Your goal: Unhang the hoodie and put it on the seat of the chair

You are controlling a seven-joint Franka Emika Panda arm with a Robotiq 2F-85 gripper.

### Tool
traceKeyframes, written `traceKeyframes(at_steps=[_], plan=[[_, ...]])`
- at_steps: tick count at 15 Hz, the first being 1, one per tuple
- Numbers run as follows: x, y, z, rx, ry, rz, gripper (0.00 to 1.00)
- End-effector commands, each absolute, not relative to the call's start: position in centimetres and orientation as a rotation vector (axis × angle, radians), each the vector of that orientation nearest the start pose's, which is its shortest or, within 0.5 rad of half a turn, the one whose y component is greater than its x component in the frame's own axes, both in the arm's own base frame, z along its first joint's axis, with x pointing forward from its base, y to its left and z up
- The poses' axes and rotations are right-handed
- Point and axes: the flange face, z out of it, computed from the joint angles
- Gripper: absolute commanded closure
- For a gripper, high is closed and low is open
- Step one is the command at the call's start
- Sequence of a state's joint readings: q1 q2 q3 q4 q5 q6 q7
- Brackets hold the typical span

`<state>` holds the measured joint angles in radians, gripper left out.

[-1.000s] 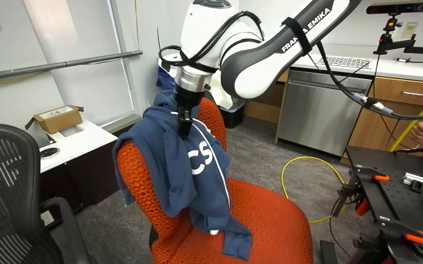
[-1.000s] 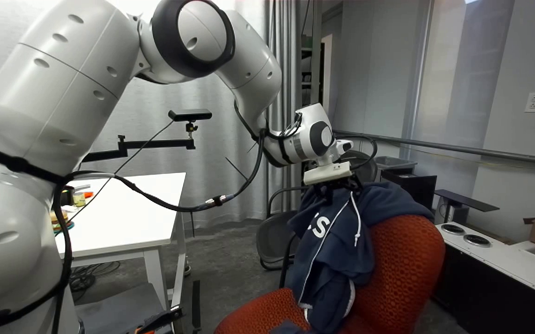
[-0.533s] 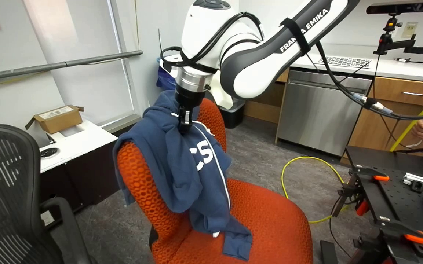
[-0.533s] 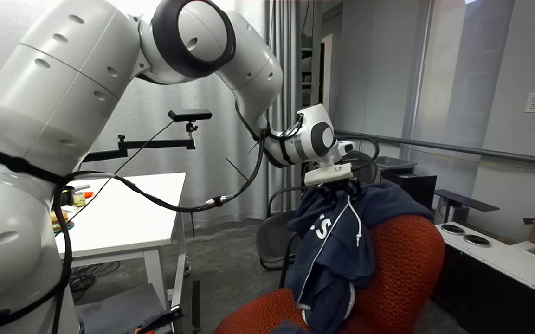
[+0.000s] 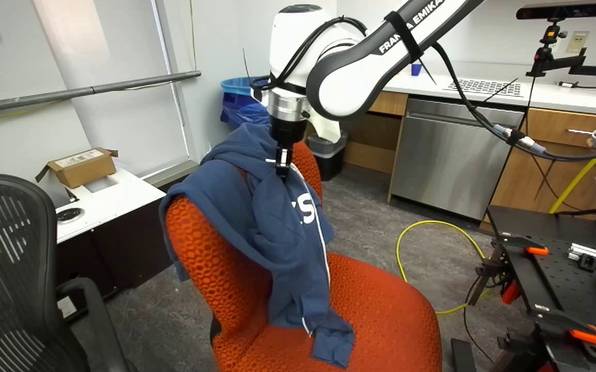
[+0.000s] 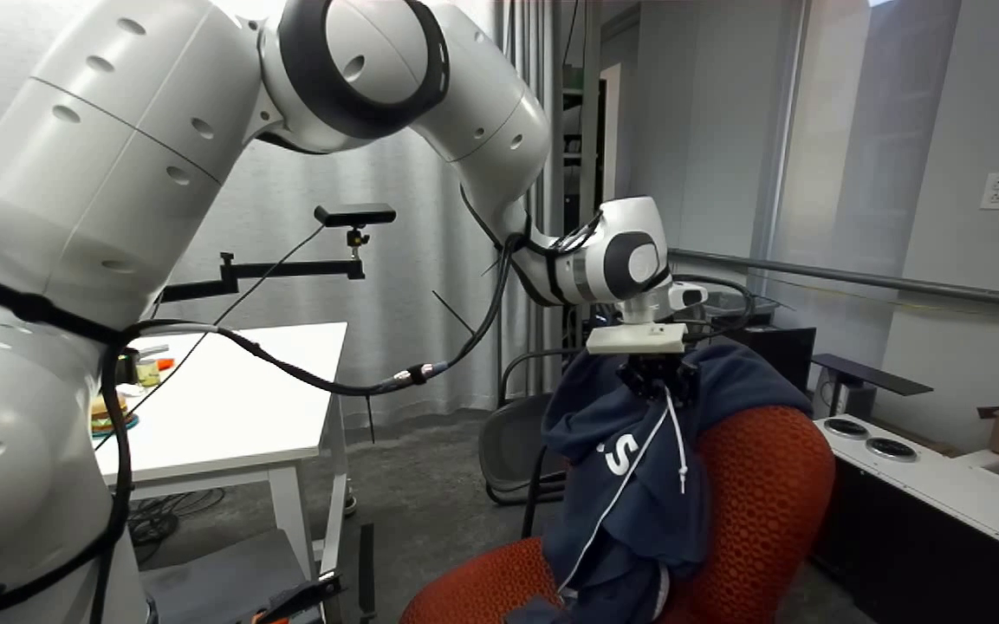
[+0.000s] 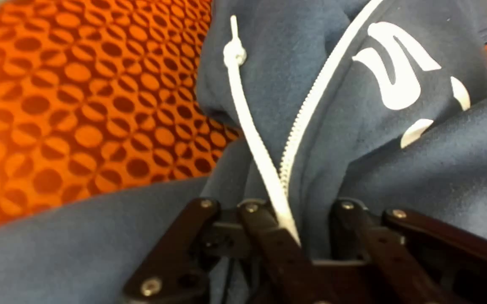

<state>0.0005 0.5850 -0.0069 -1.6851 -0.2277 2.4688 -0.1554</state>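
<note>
The slate-blue hoodie (image 5: 298,268) drapes over the orange-red backrest (image 5: 199,253) of the chair, its lower end and a cuff lying on the seat (image 5: 385,320). My gripper (image 5: 283,168) points down at the hoodie's neck, shut on a fold of cloth beside the white drawstring. In an exterior view the hoodie (image 6: 620,503) hangs below the gripper (image 6: 662,394), part of it still over the backrest (image 6: 768,503). The wrist view shows hoodie fabric (image 7: 285,84) running in between the finger linkages of the gripper (image 7: 300,236); the fingertips themselves are buried in cloth.
A black mesh office chair (image 5: 8,268) stands beside the orange one. Behind are a white-topped cabinet (image 5: 111,201) with a cardboard box (image 5: 83,168) and a waste bin (image 5: 329,155). A black worktable (image 5: 551,289) with clamps stands opposite. A white table (image 6: 256,390) shows too.
The jaws have closed on the hoodie. My gripper has shifted toward the right in both exterior views, dragging the front cloth along; a bit of orange backrest now shows near the hoodie's shoulder.
</note>
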Motion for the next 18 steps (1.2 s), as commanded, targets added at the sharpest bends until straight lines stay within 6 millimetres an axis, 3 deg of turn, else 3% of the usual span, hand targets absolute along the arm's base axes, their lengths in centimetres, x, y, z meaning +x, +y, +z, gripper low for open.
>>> traceKeyframes(at_steps=[1, 6, 9, 12, 18], plan=[[67.5, -7.2, 30.2, -3.236, -0.318, -0.158, 0.97], [63.2, -15.2, 34.4, -3.228, -0.016, -0.076, 0.97], [60.3, -17.5, 39.1, -3.216, 0.041, -0.023, 0.97], [58.1, -17.2, 44.7, -3.296, -0.074, -0.048, 0.97], [54.7, -11.9, 56.9, -3.314, -0.561, -0.147, 0.97]])
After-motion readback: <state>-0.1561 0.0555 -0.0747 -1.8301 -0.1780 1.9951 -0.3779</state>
